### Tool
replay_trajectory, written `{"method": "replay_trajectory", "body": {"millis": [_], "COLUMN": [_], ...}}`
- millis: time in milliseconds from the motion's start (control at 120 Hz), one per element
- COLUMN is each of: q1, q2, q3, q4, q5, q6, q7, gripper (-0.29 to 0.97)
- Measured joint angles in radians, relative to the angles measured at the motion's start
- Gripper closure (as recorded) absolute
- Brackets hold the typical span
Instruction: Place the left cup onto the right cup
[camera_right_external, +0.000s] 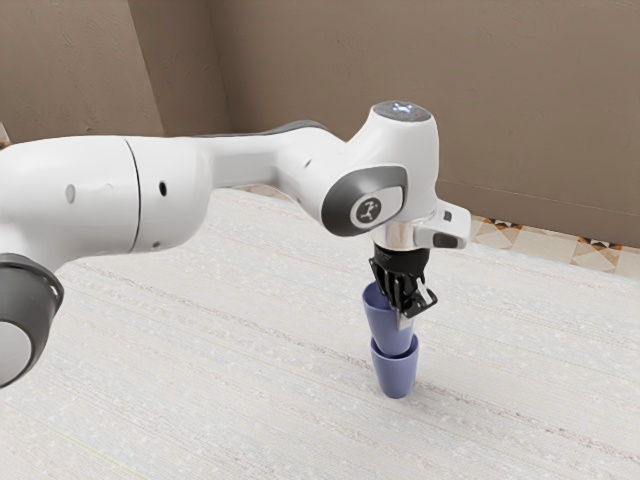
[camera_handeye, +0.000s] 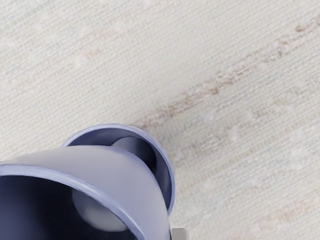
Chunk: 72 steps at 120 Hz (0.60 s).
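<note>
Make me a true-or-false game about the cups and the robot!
1. Both cups are blue. True.
2. The upper cup lies on the table. False: its base sits in the lower cup.
3. The end effector grips the upper cup's rim. True.
4. The lower cup is upside down. False: it stands mouth up.

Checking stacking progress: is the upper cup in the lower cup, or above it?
In: the upper cup has its base sunk below the rim of the lower cup, in both views.
</note>
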Motion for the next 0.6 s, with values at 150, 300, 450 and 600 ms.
{"method": "replay_trajectory", "body": {"millis": [150, 300, 450, 600], "q1": [0.0, 0.0, 0.0, 0.0], "q2": [0.003, 0.009, 0.016, 0.021], "q3": [0.0, 0.0, 0.0, 0.0], "q4": [0.0, 0.0, 0.0, 0.0], "q5": [0.0, 0.0, 0.0, 0.001], "q6": [0.001, 0.005, 0.007, 0.009], "q7": [0.0, -0.001, -0.001, -0.001], "gripper": [0.78, 0.78, 0.78, 0.78]}}
